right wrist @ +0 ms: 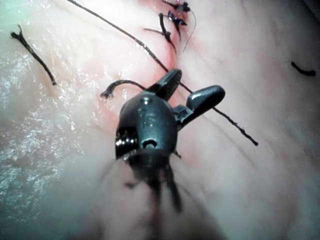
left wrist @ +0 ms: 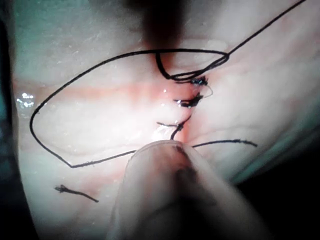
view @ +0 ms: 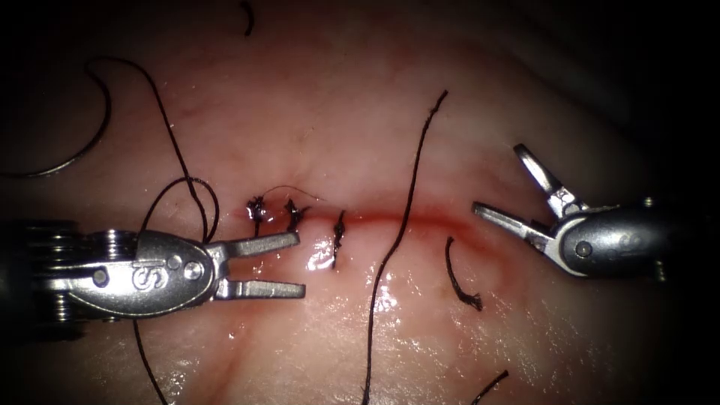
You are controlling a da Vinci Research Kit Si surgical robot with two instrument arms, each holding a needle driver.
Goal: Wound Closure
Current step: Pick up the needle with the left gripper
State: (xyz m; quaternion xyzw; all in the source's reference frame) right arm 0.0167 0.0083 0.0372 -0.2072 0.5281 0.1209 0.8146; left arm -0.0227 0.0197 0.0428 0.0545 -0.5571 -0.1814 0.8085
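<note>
Tissue (view: 420, 90) is seen with the cut (view: 420, 219) running across it as a red line; red fluid (view: 390, 221) is noted along that line.

Left hand (view: 300, 264) is held at the left end of the cut, just on its near side. Its jaws are spread, and nothing is gripped between them.

Right hand (view: 495, 180) is placed at the right end of the cut. Its jaws are spread wide, one pointing up and one pointing left along the cut, and nothing is held. In the right wrist view the same hand (right wrist: 196, 89) is seen with the jaws parted, a strand of thread (right wrist: 150, 50) passing beneath them without being gripped.

The needle (view: 82, 146) is found lying free on the surface of the tissue near its far left edge, well apart from both hands. It is not in the tissue, so far as can be told. Thread (view: 176, 157) is traced from it toward the left hand, where a loop is formed just behind the jaws.

Three dark knotted stitches (view: 296, 214) are seen on the left part of the cut; they also appear in the left wrist view (left wrist: 192, 100).

A long loose strand (view: 397, 240) is laid across the cut between the two hands. A short cut end (view: 457, 277) lies on the near side of the cut, right of that strand.
</note>
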